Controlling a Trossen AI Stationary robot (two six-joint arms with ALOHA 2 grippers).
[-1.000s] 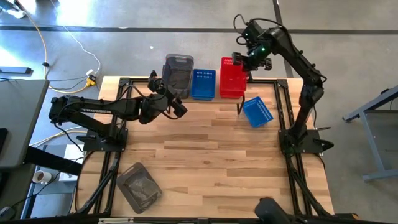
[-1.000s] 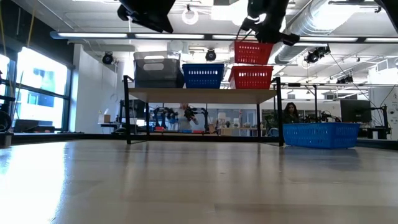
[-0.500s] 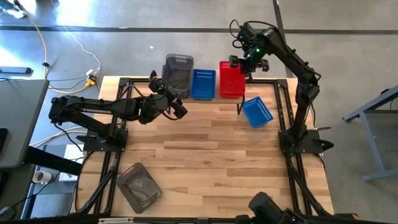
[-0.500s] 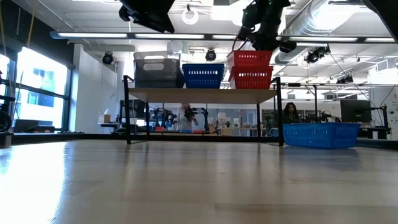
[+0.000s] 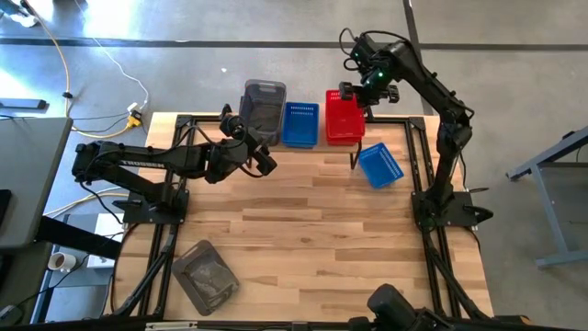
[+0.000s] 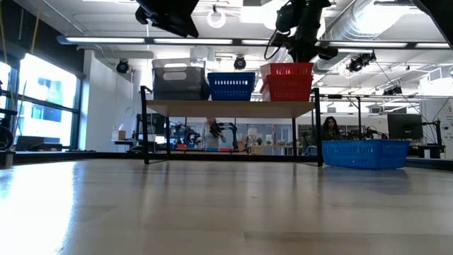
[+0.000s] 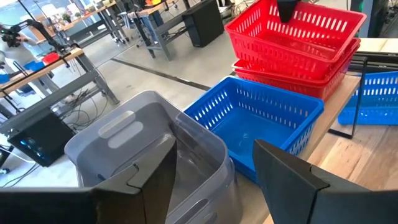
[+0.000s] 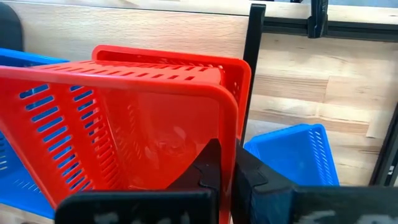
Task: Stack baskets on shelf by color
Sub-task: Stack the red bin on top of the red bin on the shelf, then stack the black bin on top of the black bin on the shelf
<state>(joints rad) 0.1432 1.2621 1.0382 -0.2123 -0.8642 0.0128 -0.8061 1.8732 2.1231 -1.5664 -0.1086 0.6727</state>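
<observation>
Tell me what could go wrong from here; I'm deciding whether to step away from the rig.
The right gripper is shut on the top red basket's rim; pulling away before opening could drag the red stack off the shelf. That stack sits near the shelf's end, above the blue basket on the table. The open left gripper hovers close to the grey basket and could nudge it.

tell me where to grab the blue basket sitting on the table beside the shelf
Grip the blue basket by one thin rim wall, coming straight down from above: it sits upright and open-topped on the table, clear of the shelf, so fingers can likely straddle the wall.
</observation>
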